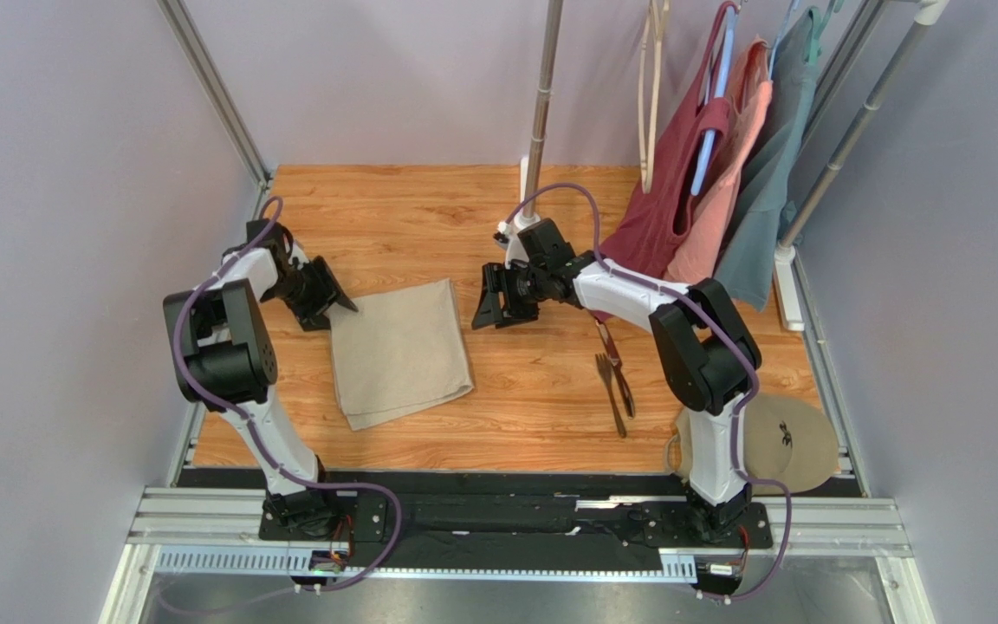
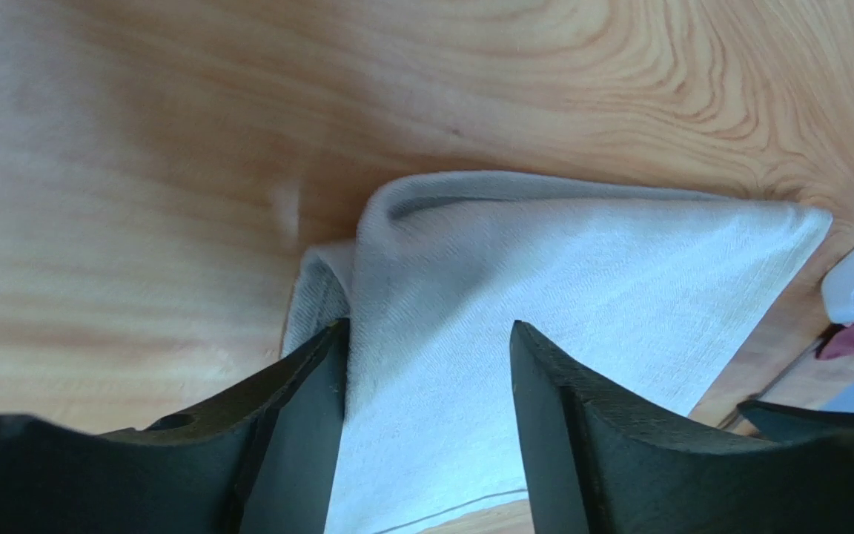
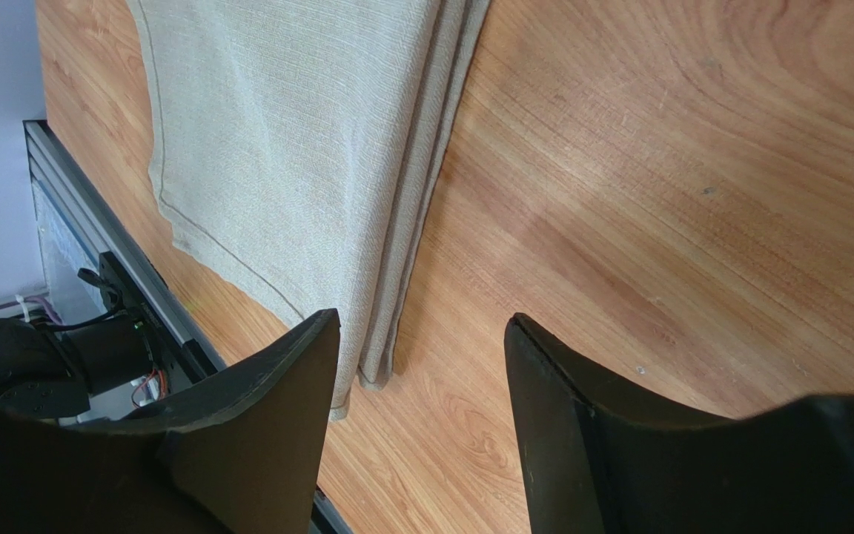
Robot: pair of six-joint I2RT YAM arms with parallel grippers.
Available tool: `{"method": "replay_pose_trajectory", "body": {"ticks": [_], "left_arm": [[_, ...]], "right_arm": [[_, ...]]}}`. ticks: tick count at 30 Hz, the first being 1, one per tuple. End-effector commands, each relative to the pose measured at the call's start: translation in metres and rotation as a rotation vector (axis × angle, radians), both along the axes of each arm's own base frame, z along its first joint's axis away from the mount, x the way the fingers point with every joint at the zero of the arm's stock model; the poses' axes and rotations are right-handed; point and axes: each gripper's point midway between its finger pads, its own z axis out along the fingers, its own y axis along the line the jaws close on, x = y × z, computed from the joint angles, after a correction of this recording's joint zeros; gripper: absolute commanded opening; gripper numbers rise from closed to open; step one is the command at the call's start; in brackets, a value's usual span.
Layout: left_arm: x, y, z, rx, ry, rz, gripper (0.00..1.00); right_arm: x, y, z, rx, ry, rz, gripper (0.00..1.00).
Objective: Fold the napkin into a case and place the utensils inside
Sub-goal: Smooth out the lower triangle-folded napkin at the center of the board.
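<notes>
Napkin (image 1: 400,351) is folded only partway, case not yet formed, utensils (image 1: 615,377) not yet inserted; L gripper (image 2: 426,378) is spread astride napkin corner, R gripper (image 3: 420,367) spread, empty.

My counter (image 1: 530,416) is a light wood-grain board filling the middle of the overhead view. Left of centre on it lies the napkin (image 1: 400,351), beige-tan and folded flat into a slightly skewed rectangle. In my right wrist view its stacked layers show along one long edge. Right of centre, well apart from the cloth, the dark utensils (image 1: 615,380) lie close together, running up and down the frame. A round tan disc (image 1: 784,442) sits at the lower right corner.
</notes>
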Motion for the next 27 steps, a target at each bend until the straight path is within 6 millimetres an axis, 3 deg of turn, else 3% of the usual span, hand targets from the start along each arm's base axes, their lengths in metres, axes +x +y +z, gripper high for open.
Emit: {"method": "replay_pose_trajectory", "body": {"ticks": [1,6,11,14,15,17,19,22,26,27], "left_arm": [[-0.016,0.019,0.025,0.150,-0.012,0.008,0.65],[-0.023,0.015,0.049,0.178,-0.060,-0.004,0.56],[-0.024,0.008,0.068,0.198,-0.084,0.028,0.38],[-0.021,0.003,0.081,0.209,-0.137,0.051,0.33],[-0.016,-0.002,0.083,0.195,-0.164,0.041,0.33],[-0.014,-0.010,0.080,0.172,-0.151,0.029,0.29],[-0.013,-0.018,0.070,0.134,-0.135,0.020,0.28],[-0.008,-0.022,0.060,0.103,-0.124,0.001,0.26],[0.004,-0.020,0.045,0.087,-0.061,-0.052,0.08],[0.007,-0.018,0.040,0.089,-0.047,-0.054,0.08]], "right_arm": [[0.007,0.015,0.014,0.043,-0.030,0.024,0.61],[-0.002,0.026,0.021,0.031,-0.059,0.054,0.61],[-0.021,0.047,0.036,0.049,-0.068,0.113,0.58],[-0.039,0.062,0.041,0.098,-0.047,0.162,0.50],[-0.046,0.066,0.039,0.117,-0.028,0.178,0.43],[-0.058,0.070,0.031,0.160,0.034,0.203,0.35],[-0.069,0.065,0.010,0.153,0.095,0.207,0.24],[-0.074,0.054,-0.006,0.122,0.096,0.193,0.20],[-0.075,0.027,-0.047,0.051,0.132,0.150,0.17],[-0.069,0.020,-0.053,0.043,0.144,0.127,0.15]]}}
